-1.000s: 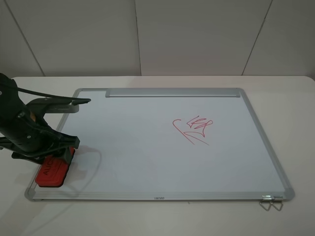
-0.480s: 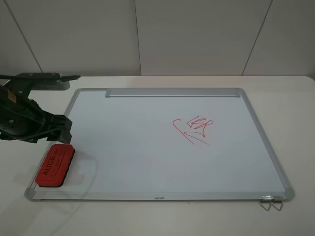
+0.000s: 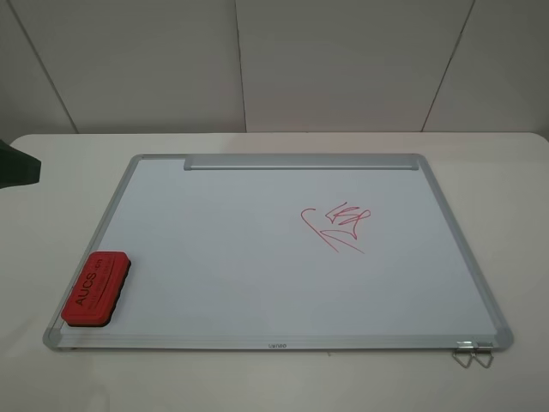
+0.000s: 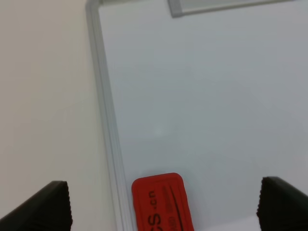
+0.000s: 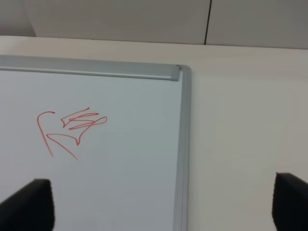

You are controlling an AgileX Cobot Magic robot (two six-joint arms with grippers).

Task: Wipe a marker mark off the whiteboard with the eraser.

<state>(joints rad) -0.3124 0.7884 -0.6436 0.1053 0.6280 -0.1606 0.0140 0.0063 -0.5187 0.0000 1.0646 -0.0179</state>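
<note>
You've got the eraser (image 3: 95,290) lying flat at the lower left of the whiteboard (image 3: 257,283), red top up, nothing gripping it. Left claw (image 4: 163,211) spread wide above the eraser, right claw (image 5: 163,211) spread wide too, empty. Only one red scribble (image 3: 336,225) shows, right of board center; narrow zigzag mark visible in it.
</note>
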